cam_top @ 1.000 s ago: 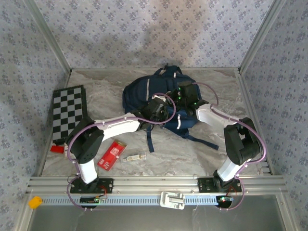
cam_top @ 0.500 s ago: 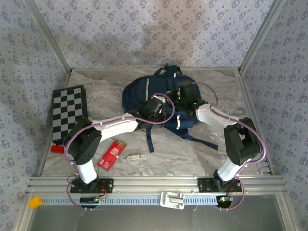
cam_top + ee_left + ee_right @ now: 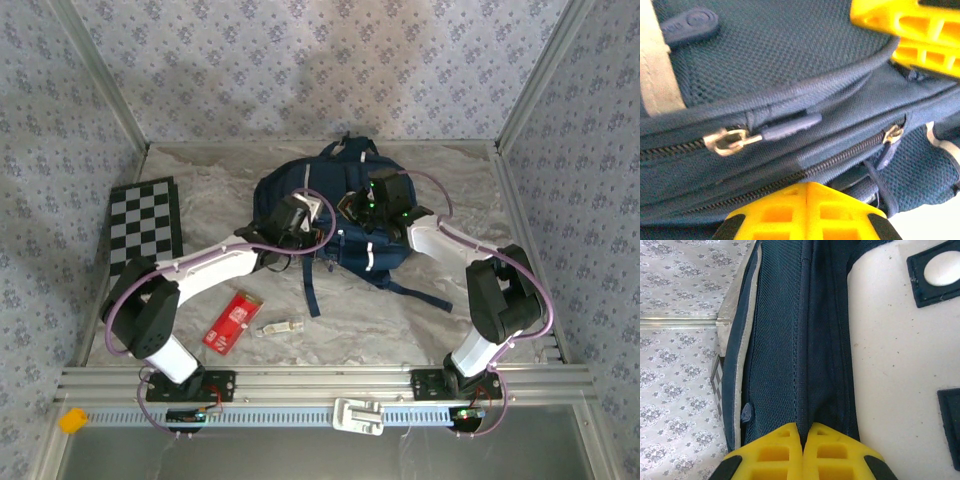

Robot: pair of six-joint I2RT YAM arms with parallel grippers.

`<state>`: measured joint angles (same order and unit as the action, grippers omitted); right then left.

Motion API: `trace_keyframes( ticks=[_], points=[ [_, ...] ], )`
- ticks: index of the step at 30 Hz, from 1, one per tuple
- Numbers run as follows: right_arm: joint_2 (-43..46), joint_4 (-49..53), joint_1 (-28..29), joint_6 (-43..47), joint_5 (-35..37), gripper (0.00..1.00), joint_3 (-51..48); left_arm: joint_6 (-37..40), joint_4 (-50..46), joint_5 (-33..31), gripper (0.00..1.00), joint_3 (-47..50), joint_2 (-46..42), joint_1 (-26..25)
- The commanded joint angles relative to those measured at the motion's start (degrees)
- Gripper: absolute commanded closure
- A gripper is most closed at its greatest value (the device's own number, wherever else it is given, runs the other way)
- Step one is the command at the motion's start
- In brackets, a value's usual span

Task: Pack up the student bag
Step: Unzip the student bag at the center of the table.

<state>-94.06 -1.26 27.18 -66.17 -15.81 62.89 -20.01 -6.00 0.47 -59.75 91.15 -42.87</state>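
Packing looks barely begun. The large navy blue fabric student bag [image 3: 278,195] lies on its side at the middle of the pale, marbled counter [image 3: 420,320], toward the back wall. The two zip lines in the left wrist view read as closed, the silver zip slider [image 3: 729,141] sitting on meshed teeth. A black-and-white chequered board [image 3: 145,232] lies well apart on the left of the counter. A flat red packet [image 3: 232,320] and a small pale oblong thing [image 3: 280,326] lie near the front, so these, if they are the load, are not yet in. By my reading, the bag has yet to be opened and everything put in. The left pincer [image 3: 807,194] has its yellow fingers pressed together low against the bag, just under the lower zip. Whether any cloth is caught between them I cannot tell. The right pincer [image 3: 802,434] is likewise pressed together, pinching a raised ridge of the bag's navy fabric, the seam running straight in between its fingers.
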Motion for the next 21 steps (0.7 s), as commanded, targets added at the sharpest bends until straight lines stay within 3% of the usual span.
trace_keyframes(
  ticks=[1,4,5,6,9,21],
  points=[
    [2.7,-0.9,0.8,1.1,-0.7,1.0,2.6,1.4,0.6,3.2,1.0,0.2,-1.2,-1.2],
    [2.6,-1.6,1.3,0.1,0.0,1.0,2.6,-1.0,2.9,1.3,0.93,0.4,-0.8,-4.1],
    [2.5,-1.8,1.5,-0.2,0.1,1.0,2.7,-1.6,3.5,-0.4,0.87,0.2,-0.7,-5.7],
    [2.2,-1.8,1.6,-0.4,0.2,1.0,2.9,-3.4,2.9,-4.7,0.77,-0.5,-0.4,-7.2],
    [1.5,-2.6,1.8,-2.0,0.0,1.0,2.8,-6.6,0.4,-12.9,0.69,-3.3,1.5,-10.5],
    [-0.3,-6.1,1.8,-6.2,-2.4,1.0,2.7,-16.9,-3.9,-23.8,0.48,-10.3,9.7,-12.2]
  ],
)
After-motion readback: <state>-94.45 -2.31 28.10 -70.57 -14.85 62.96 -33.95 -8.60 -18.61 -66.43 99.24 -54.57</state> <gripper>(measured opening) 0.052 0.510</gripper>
